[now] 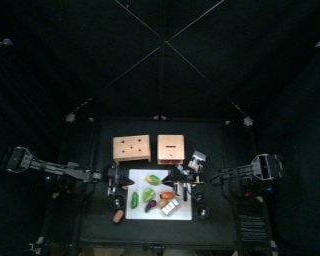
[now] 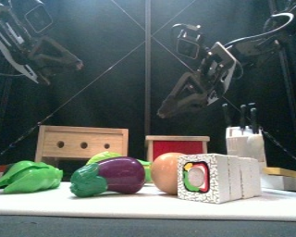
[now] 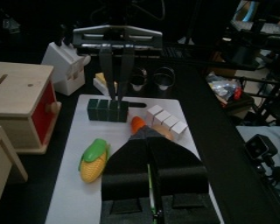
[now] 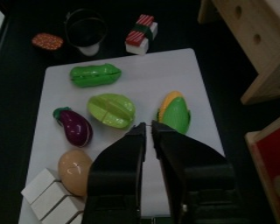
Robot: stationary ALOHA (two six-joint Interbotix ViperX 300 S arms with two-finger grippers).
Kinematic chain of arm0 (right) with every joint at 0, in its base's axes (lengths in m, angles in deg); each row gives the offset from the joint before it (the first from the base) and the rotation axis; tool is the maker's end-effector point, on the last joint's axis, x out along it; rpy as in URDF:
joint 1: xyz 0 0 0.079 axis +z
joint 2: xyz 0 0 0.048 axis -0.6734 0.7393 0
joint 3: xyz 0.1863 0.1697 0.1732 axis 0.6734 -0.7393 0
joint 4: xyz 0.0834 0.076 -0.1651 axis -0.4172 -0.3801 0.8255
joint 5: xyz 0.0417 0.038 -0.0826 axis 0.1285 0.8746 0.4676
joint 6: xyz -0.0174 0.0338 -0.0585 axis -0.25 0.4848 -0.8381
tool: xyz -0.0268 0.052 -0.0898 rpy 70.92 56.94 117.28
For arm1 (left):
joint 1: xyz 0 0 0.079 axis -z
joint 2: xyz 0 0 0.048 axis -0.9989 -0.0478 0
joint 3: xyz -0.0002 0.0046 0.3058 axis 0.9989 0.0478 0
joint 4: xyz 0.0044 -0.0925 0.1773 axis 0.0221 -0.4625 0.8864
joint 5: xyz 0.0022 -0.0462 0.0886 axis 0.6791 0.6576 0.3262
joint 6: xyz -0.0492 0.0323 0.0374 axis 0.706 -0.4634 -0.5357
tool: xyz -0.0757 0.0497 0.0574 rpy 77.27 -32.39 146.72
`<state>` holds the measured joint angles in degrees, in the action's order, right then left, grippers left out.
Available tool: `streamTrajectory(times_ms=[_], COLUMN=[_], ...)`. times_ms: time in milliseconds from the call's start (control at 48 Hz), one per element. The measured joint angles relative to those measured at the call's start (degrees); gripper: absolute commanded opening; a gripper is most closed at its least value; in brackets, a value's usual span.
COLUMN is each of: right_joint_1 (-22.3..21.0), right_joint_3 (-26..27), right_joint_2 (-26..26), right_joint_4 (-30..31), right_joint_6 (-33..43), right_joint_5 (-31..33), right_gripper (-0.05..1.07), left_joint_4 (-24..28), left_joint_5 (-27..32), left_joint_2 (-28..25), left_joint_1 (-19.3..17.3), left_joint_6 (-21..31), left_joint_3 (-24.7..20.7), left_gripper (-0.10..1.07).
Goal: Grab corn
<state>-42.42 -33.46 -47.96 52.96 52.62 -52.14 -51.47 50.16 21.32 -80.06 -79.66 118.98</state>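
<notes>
From above, the corn (image 1: 139,192) is seen lying untouched on the white mat (image 1: 190,214); nothing is grasped yet.

From the front, both arms are seen raised above the toy food; the corn is hidden.

In the left wrist view, the left gripper (image 3: 153,171) is closed and empty, the corn (image 3: 94,160) just beside it.

In the right wrist view, the right gripper (image 4: 150,132) is seen nearly together, empty, the corn (image 4: 175,112) just beside it.
</notes>
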Motion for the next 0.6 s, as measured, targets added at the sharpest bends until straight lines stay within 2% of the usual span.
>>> streamTrajectory(times_ms=[271,458,604], right_joint_1=[-1.23,-2.55,-4.13], right_joint_3=[4.31,9.23,13.01], right_joint_2=[5.89,10.9,14.68], right_joint_4=[-0.79,-0.97,-0.79], right_joint_6=[0.0,0.0,0.0], right_joint_5=[2.46,5.1,8.53], right_gripper=[0.82,0.85,0.85], left_joint_4=[0.0,0.0,0.0], left_joint_5=[0.0,0.0,-0.09], left_joint_2=[0.0,0.0,0.35], left_joint_1=[0.09,0.09,0.18], left_joint_6=[-0.09,-0.09,-0.09], left_joint_3=[0.0,0.53,1.32], left_gripper=[-0.02,-0.02,0.08])
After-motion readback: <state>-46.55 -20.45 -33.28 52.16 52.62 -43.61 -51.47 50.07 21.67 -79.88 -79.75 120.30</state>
